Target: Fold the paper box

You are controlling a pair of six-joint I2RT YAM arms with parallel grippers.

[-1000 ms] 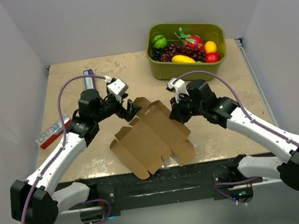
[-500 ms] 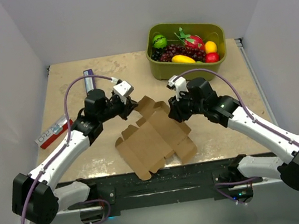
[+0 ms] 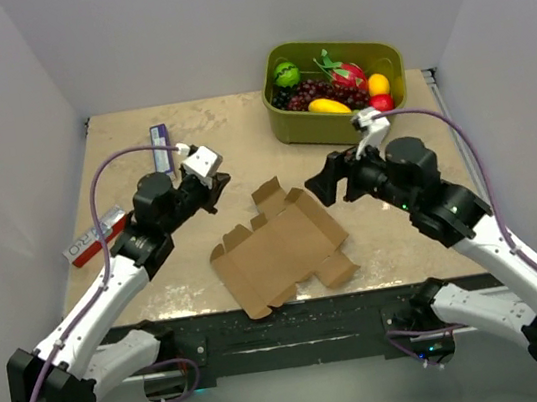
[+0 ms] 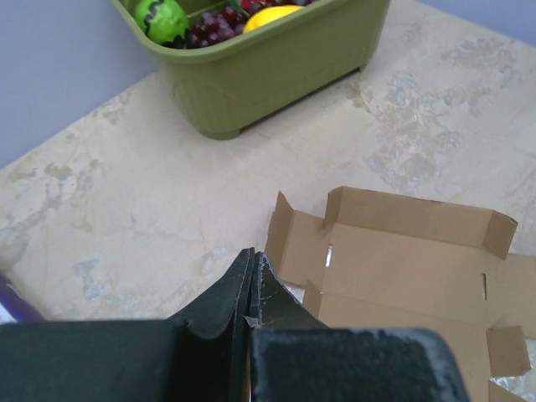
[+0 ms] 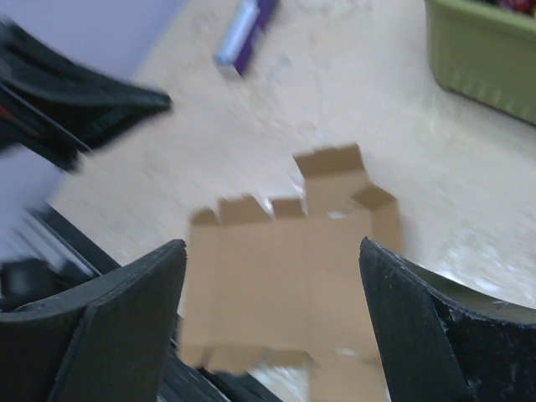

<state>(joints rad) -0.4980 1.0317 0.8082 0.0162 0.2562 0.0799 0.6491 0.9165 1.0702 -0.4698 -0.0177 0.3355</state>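
Observation:
The paper box (image 3: 281, 250) lies as a flat brown die-cut sheet near the table's front middle, flaps spread, with no gripper holding it. My left gripper (image 3: 217, 192) hovers just off its upper left corner, fingers pressed together with nothing between them. In the left wrist view the shut gripper (image 4: 251, 256) points past the paper box (image 4: 402, 260) lying to its right. My right gripper (image 3: 323, 185) hangs above the sheet's upper right corner, jaws wide apart. The blurred right wrist view shows the open gripper (image 5: 272, 245) framing the paper box (image 5: 285, 276) below.
A green bin (image 3: 285, 126) of toy fruit stands at the back right, also seen as the green bin (image 4: 276, 67). A slim purple-and-white box (image 3: 159, 139) lies at the back left. A red-and-white box (image 3: 95, 237) lies at the left edge.
The left gripper shut and drew back left from the sheet. The right gripper opened, let go of the sheet and pulled up to the right. The sheet dropped flat.

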